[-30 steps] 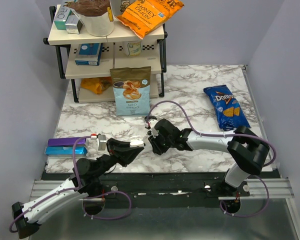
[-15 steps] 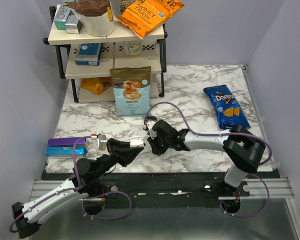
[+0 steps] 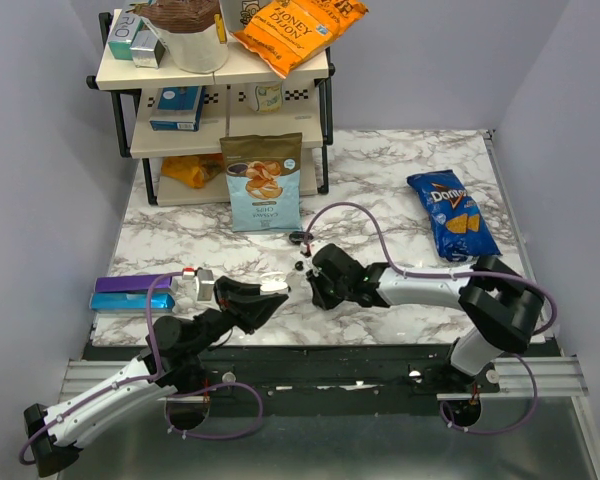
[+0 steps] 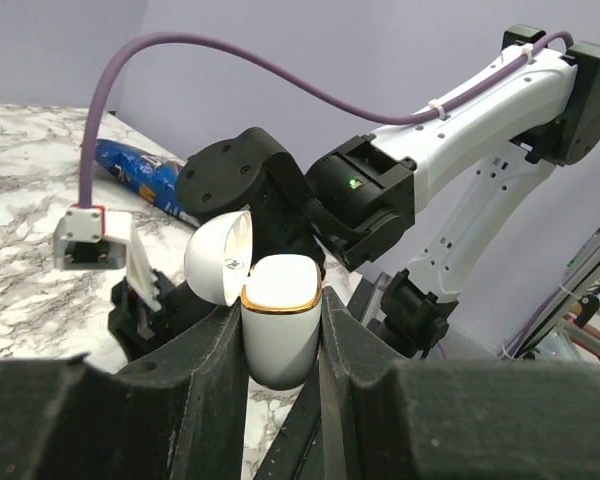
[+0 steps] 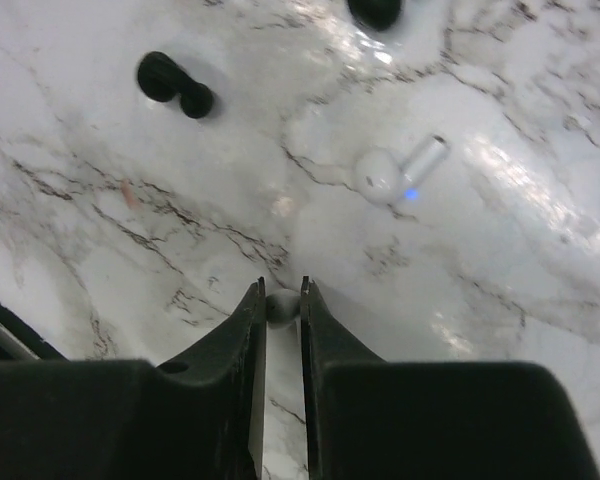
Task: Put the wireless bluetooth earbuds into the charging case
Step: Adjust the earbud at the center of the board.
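Twofold grip: clamped case, lid open for loading, in shut left pincer; nipped white bud on table in nearly closed right pincer.

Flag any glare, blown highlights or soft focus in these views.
Right wrist: glare streaks on the marble table around the loose white earbud; the fingers pinching a second earbud are dark and soft. Left wrist: the open white case glows near overexposed. Top external: even light, sharp.
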